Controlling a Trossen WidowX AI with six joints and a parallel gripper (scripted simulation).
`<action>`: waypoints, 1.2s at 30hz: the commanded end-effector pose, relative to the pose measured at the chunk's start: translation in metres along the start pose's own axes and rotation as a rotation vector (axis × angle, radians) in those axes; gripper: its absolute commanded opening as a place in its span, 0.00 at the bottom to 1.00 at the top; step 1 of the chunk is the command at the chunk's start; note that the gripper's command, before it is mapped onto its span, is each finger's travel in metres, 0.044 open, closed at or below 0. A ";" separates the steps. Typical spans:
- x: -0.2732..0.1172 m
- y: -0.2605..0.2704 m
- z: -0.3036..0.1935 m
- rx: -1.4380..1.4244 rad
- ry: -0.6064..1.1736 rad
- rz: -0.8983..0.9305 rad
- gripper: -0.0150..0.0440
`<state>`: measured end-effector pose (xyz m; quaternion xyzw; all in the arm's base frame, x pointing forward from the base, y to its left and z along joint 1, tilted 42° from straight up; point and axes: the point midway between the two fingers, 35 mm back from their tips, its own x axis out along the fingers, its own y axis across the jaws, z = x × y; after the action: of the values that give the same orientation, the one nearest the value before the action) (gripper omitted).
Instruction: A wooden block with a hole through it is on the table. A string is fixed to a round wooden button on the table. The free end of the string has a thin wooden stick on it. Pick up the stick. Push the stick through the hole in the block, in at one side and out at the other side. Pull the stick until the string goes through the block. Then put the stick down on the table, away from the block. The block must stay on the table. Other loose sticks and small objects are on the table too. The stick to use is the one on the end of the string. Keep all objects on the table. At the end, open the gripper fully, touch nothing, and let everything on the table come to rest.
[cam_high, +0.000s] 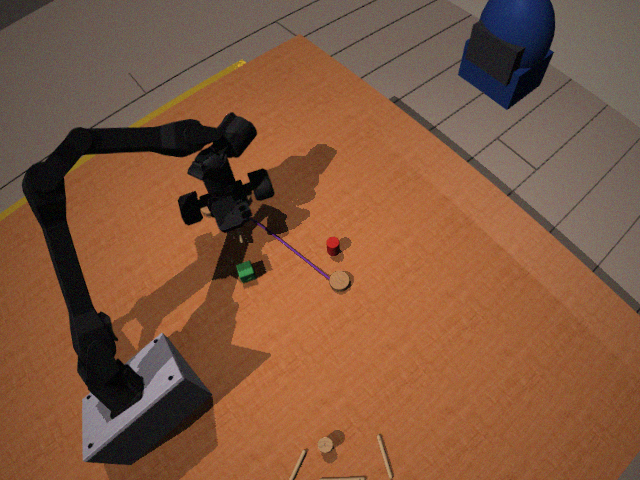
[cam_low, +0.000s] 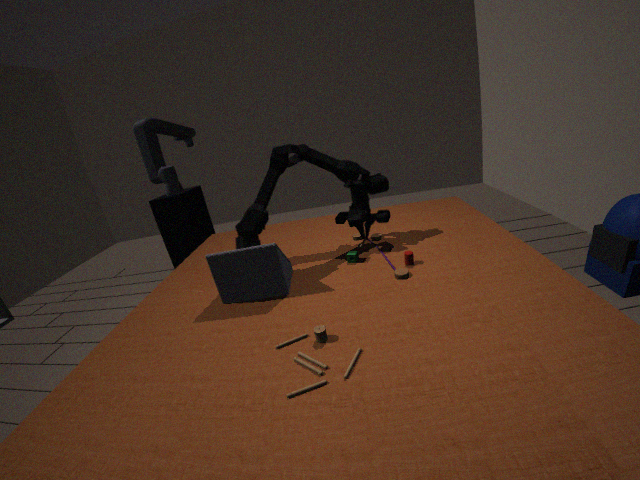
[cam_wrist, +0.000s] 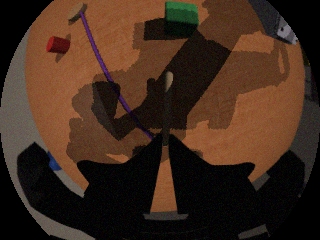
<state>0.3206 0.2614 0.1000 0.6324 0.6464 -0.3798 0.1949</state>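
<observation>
Low over the far part of the table (cam_high: 439, 335) (cam_low: 439, 335) (cam_wrist: 220, 150), the gripper (cam_high: 247, 219) (cam_low: 366, 237) (cam_wrist: 166, 138) is closed on the stick (cam_high: 240, 238) (cam_wrist: 169, 80), whose pale tip juts out beyond the fingers, while the purple string (cam_high: 299, 253) (cam_low: 386, 258) (cam_wrist: 102, 62) runs to the wooden button (cam_high: 339, 281) (cam_low: 401, 274) (cam_wrist: 77, 11). The tip has not yet met the holed block; threading it probably wants a slow push along the stick's own line, some string slack, and a stop if the block starts to shift.
</observation>
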 end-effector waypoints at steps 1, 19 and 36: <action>0.001 -0.004 0.001 -0.001 -0.001 0.006 0.25; 0.007 -0.010 0.015 -0.001 -0.002 0.005 0.25; 0.007 -0.010 0.037 0.000 -0.003 0.005 0.25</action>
<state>0.3030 0.2420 0.0743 0.6334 0.6430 -0.3831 0.1968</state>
